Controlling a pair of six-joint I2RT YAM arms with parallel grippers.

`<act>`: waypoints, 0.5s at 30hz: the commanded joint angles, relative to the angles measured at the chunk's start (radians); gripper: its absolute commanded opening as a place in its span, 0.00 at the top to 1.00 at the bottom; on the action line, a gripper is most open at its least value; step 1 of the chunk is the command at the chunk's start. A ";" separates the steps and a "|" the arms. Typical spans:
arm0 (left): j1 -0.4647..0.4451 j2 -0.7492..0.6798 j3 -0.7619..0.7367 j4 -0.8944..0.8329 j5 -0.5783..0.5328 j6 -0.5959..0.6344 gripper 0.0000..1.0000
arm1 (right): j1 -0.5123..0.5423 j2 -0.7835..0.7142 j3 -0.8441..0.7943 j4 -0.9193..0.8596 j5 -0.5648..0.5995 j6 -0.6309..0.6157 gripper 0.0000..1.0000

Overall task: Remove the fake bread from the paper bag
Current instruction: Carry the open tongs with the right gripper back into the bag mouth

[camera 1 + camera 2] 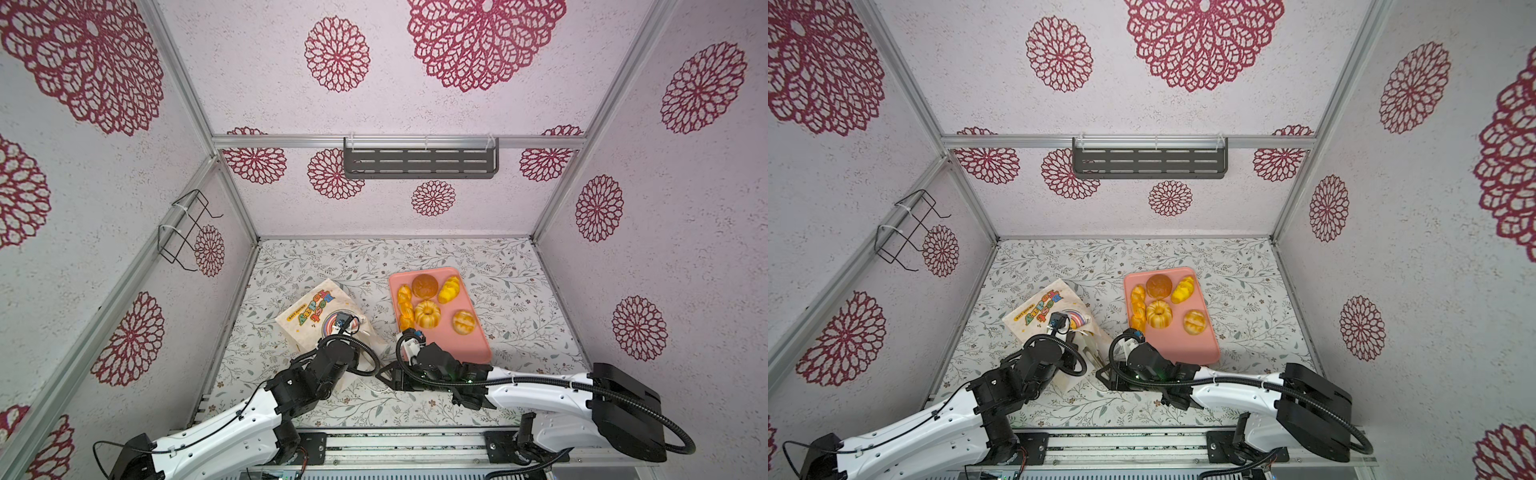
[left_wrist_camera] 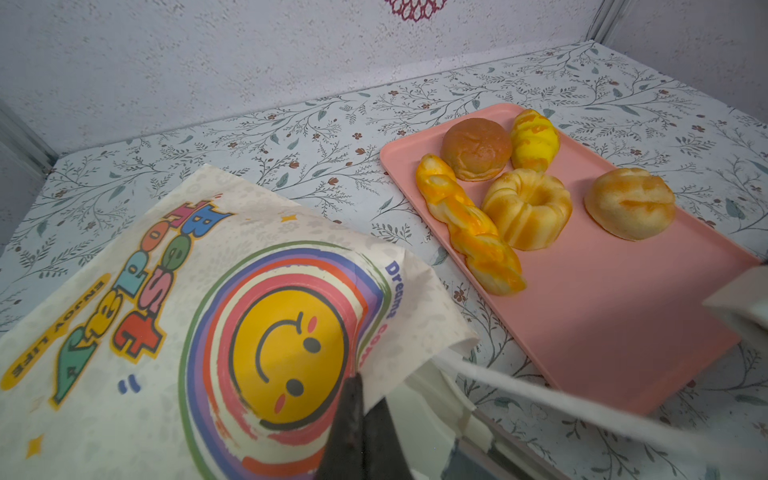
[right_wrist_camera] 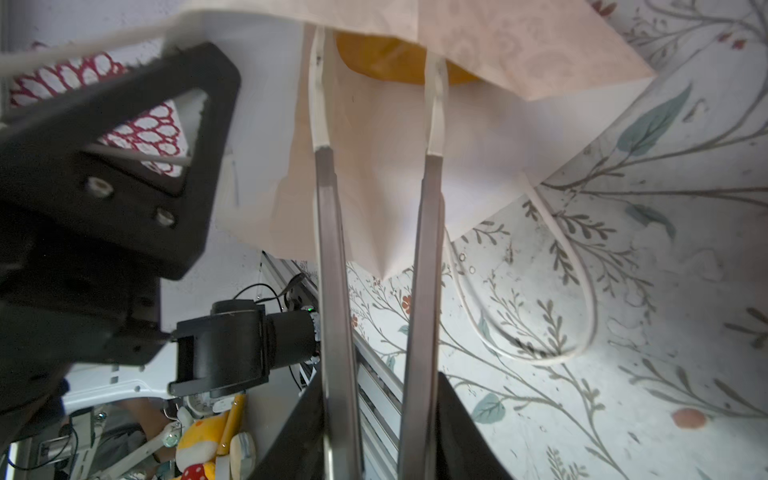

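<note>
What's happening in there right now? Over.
Left gripper shut on paper bag edge. Right gripper open at bag mouth. One bread visible inside, five on pink tray.

In both top views, floral-printed tabletop (image 1: pixel 532 299) lies open right of and above the flat pink plastic tray (image 1: pixel 465 343). The cream-white printed paper bag (image 1: pixel 307 309), left arm (image 1: pixel 232 424) and right arm (image 1: pixel 540 390) obstruct the lower centre; only a narrow strip separates bag and tray.

The paper bag (image 2: pixel 104 415) is showing matt, creased printed paper, with soft cord handles (image 2: pixel 582 409). The fake bread (image 2: pixel 527 208) is looking glossy on a smooth plastic tray (image 2: pixel 623 324); the table (image 2: pixel 291 137) is wearing matt floral covering.
</note>
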 commanded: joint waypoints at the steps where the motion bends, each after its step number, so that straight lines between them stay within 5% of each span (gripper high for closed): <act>1: 0.004 0.009 0.027 0.024 -0.014 0.006 1.00 | -0.001 -0.003 -0.012 0.160 0.044 0.089 0.61; 6: 0.004 0.017 0.028 0.027 -0.040 -0.013 1.00 | 0.012 -0.003 -0.005 0.141 0.042 0.093 0.59; 15: 0.004 0.019 0.034 0.018 -0.045 -0.028 1.00 | 0.018 -0.009 0.152 -0.295 0.019 -0.277 0.62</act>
